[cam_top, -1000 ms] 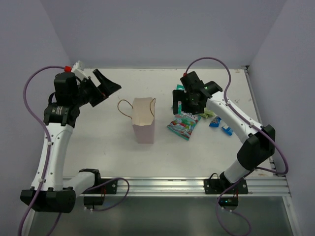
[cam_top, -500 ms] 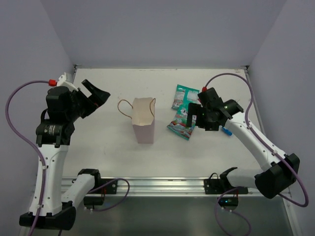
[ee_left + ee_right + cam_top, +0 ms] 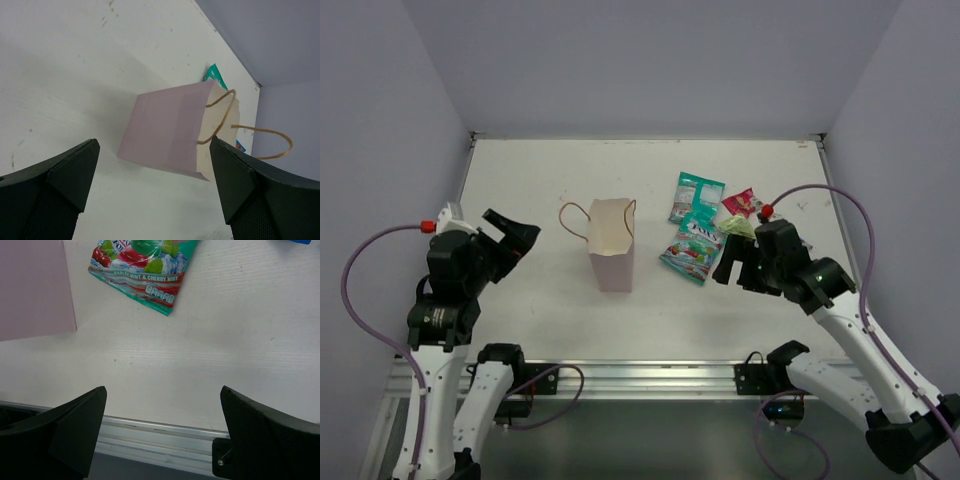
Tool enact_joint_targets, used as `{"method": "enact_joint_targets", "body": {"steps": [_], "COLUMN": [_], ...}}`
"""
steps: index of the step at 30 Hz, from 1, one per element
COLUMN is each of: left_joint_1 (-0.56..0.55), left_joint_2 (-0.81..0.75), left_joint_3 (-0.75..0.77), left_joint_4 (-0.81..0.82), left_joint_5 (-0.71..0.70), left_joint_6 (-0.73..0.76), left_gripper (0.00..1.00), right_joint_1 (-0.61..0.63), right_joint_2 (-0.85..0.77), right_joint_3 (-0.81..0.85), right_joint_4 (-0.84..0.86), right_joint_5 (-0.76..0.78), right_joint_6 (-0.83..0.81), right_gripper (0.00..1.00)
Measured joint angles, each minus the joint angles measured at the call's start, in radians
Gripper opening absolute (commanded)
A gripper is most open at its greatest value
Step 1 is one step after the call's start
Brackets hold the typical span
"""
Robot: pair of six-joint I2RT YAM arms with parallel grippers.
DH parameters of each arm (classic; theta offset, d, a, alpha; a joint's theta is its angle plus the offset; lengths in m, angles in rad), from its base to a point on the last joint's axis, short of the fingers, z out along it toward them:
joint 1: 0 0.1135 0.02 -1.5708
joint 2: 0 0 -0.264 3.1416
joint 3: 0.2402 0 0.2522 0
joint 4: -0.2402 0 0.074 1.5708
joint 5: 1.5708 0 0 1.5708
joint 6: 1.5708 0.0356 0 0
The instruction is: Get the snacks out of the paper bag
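Observation:
The pale lilac paper bag (image 3: 612, 248) stands upright mid-table with its brown cord handles up. Right of it lie the snacks: a teal packet (image 3: 695, 196), a teal mint packet (image 3: 691, 251), a red-pink packet (image 3: 740, 203) and a light green one (image 3: 740, 227). My left gripper (image 3: 516, 238) is open and empty, left of the bag, which fills the middle of the left wrist view (image 3: 170, 127). My right gripper (image 3: 733, 263) is open and empty, just right of the mint packet (image 3: 142, 260). The bag's inside shows cream from above.
The metal rail (image 3: 650, 378) runs along the near table edge and shows close under my right gripper (image 3: 160, 432). A blue packet edge (image 3: 300, 241) peeks in at the top right of the right wrist view. Purple walls enclose the table.
Both arms have pulled back toward the near edge, and the left one has lowered. My right gripper has left the packets, uncovering the red-pink and light green ones. The bag has not moved.

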Motion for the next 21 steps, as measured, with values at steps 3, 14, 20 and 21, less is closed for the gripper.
{"method": "enact_joint_targets", "body": {"steps": [3,14,20,21], "left_joint_1": [0.002,0.002,0.002,0.002], "left_joint_2": [-0.107,-0.325,-0.409,-0.426], "left_joint_3": [-0.143,-0.456,-0.514,-0.524], "left_joint_4": [0.039,0.160,0.172,0.171], "left_joint_5": [0.003,0.006,-0.002,-0.005], "left_joint_6": [-0.063,-0.217,-0.251,-0.260], "left_gripper": [1.00,1.00,1.00,1.00], "right_joint_1": [0.000,-0.001,-0.001,-0.001], "right_joint_2": [-0.103,-0.410,-0.487,-0.493], "right_joint_3": [-0.083,-0.270,-0.466,-0.495], "right_joint_4": [0.041,0.222,0.251,0.253], "right_joint_5": [-0.002,-0.001,0.018,0.025], "right_joint_6": [0.002,0.135,0.307,0.334], "right_gripper": [0.99,0.99,0.99,0.99]}}
